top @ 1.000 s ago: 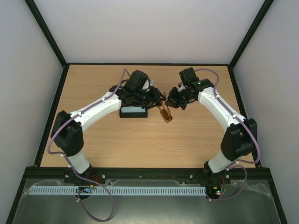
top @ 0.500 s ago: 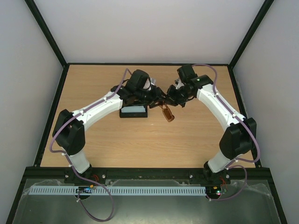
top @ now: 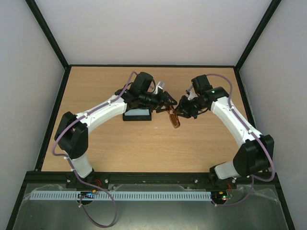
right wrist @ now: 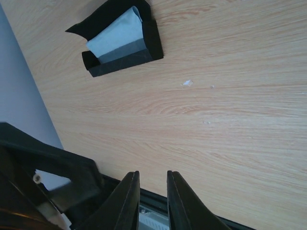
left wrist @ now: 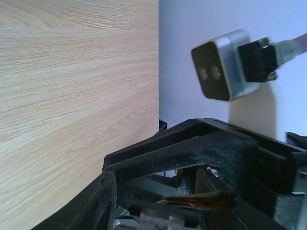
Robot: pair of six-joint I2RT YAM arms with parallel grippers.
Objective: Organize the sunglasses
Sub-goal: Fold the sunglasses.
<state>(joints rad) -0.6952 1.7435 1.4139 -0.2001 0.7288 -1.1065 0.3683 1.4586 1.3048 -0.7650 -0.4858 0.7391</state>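
Observation:
The sunglasses (top: 175, 119), thin brown with amber lenses, hang above the table just right of the black case (top: 137, 115). My left gripper (top: 168, 102) is shut on their upper end. In the left wrist view the amber frame (left wrist: 206, 200) lies across between the black fingers (left wrist: 98, 201). My right gripper (top: 180, 112) hovers close beside the sunglasses on their right. Its fingers (right wrist: 128, 201) stand slightly apart, open, with nothing between them. The open case (right wrist: 122, 45) holds a light blue cloth (right wrist: 117, 33).
The right wrist's silver camera (left wrist: 223, 64) shows close in the left wrist view. Black frame posts and white walls bound the wooden table (top: 96, 143). Both arms reach to mid-table, their forearms curving in from the near edge.
My right gripper has opened a little and drawn back to the right and nearer. The sunglasses stay in my left gripper, which has shifted slightly right, and now hang straighter.

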